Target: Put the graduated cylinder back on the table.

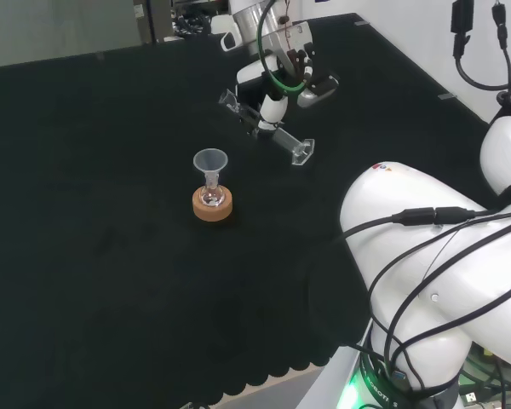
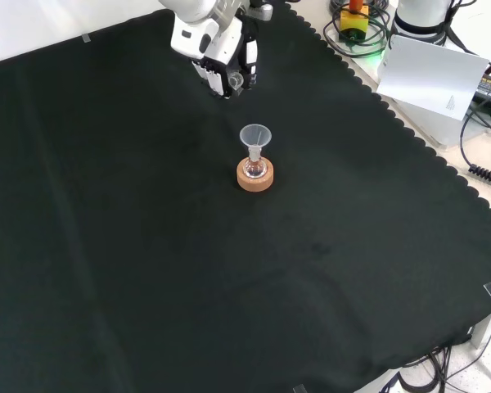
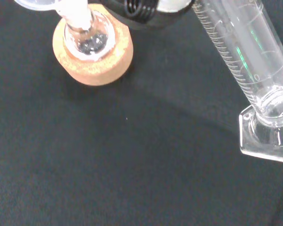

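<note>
My arm (image 1: 426,247) is glossy white with rounded links and black cables draped over them; my hand (image 1: 277,81) is white and black, with a green cable looped beside it.

Cloth (image 2: 147,270) on bench: plain black, scalloped edge. Hand (image 2: 221,57): white shell, black fingers. Graduated cylinder (image 3: 245,52): clear, fine white scale lines down side, clear base, faint green glint on wall. Funnel (image 1: 209,160): clear with pale bluish-grey tint. Flask (image 3: 87,37): clear glass, dark cloth showing through. Cork ring (image 1: 213,207): tan, light orange-brown, speckled grain. Arm links (image 1: 426,256): glossy white, black cables across. Green loop of cable (image 1: 281,83) near hand in head view.
</note>
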`<act>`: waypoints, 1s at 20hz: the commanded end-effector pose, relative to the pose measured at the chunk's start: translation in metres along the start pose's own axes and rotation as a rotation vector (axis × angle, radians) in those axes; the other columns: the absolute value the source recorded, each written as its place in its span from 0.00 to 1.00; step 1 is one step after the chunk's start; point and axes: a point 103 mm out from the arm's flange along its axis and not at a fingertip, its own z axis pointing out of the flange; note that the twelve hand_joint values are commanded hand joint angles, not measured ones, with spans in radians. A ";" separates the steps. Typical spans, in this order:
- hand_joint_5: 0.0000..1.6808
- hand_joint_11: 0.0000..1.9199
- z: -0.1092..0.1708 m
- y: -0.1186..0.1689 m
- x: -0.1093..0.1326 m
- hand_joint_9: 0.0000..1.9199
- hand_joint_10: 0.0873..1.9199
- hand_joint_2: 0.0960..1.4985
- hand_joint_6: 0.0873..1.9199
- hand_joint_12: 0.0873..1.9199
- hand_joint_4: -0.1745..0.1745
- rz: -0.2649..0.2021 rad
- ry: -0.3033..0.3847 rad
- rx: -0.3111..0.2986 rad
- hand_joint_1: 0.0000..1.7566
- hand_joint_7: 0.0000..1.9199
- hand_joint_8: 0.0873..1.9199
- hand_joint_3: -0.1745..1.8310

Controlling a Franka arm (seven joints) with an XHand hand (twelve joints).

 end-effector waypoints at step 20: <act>0.72 0.67 0.009 0.038 -0.034 0.84 0.00 0.65 0.29 0.33 0.00 -0.048 0.209 -0.265 0.74 0.66 0.27 0.09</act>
